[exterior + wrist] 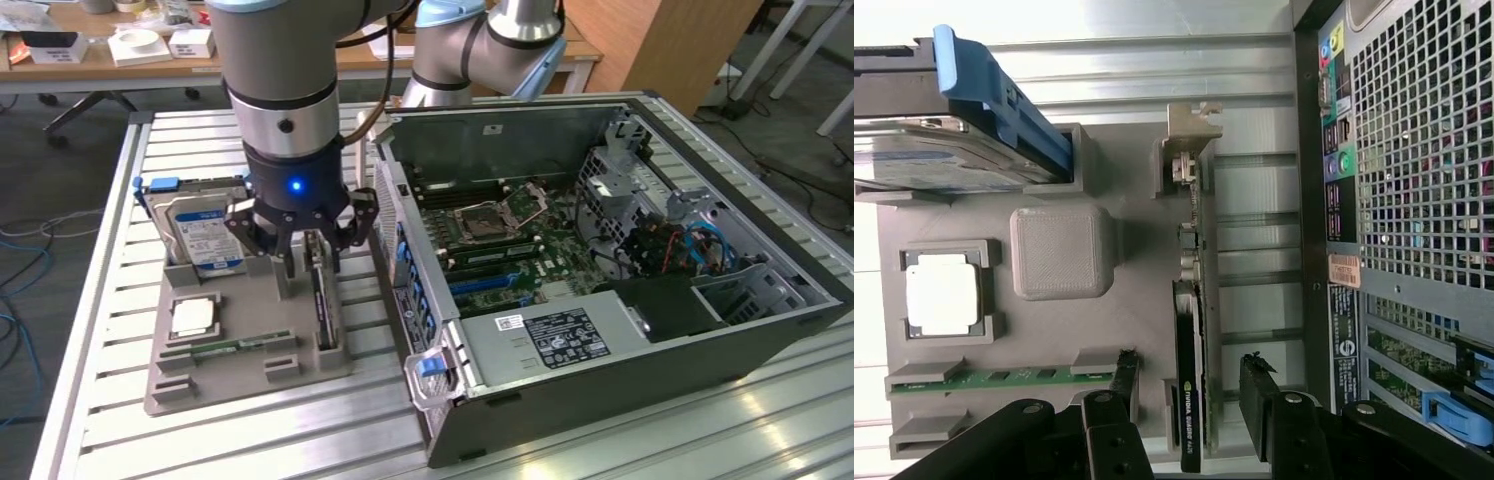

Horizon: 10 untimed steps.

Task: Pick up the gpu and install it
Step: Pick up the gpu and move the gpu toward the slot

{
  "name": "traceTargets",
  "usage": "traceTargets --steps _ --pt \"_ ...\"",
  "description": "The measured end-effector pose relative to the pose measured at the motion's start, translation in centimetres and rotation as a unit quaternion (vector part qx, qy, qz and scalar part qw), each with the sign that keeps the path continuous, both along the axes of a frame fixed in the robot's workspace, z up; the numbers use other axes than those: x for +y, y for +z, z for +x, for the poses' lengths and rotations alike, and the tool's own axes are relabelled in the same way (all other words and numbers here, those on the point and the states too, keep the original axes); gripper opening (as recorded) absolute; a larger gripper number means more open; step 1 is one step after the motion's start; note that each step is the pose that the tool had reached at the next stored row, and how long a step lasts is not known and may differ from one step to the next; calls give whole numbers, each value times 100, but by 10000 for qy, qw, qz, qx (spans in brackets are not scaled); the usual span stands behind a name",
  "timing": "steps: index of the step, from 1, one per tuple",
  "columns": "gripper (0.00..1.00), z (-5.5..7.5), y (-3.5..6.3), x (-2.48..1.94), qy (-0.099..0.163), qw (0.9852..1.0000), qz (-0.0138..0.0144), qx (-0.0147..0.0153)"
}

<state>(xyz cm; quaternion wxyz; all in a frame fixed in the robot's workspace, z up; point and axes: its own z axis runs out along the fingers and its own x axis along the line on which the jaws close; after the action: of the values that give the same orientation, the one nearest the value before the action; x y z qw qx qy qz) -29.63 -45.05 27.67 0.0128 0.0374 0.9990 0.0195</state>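
Gripper (307,265) is hovering with jaws spread wide, straddling the gpu (1189,410) without touching it; the card is standing on edge in the grey tray (1144,300) beside the computer case (747,350)

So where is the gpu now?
The gpu stands on edge in the grey holder, to the exterior view's left of the computer case, between the gripper's fingers.

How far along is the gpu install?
Done: arm positioned over the parts tray. In hand: nothing gripped; open jaws straddle the gpu, standing on edge in its tray slot. Left: pickup and install into the open PC case.
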Motion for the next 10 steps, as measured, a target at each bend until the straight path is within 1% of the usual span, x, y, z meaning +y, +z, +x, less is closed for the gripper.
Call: traceTargets --steps 10 --pt "53 0 -2 0 0 10000 0 0"
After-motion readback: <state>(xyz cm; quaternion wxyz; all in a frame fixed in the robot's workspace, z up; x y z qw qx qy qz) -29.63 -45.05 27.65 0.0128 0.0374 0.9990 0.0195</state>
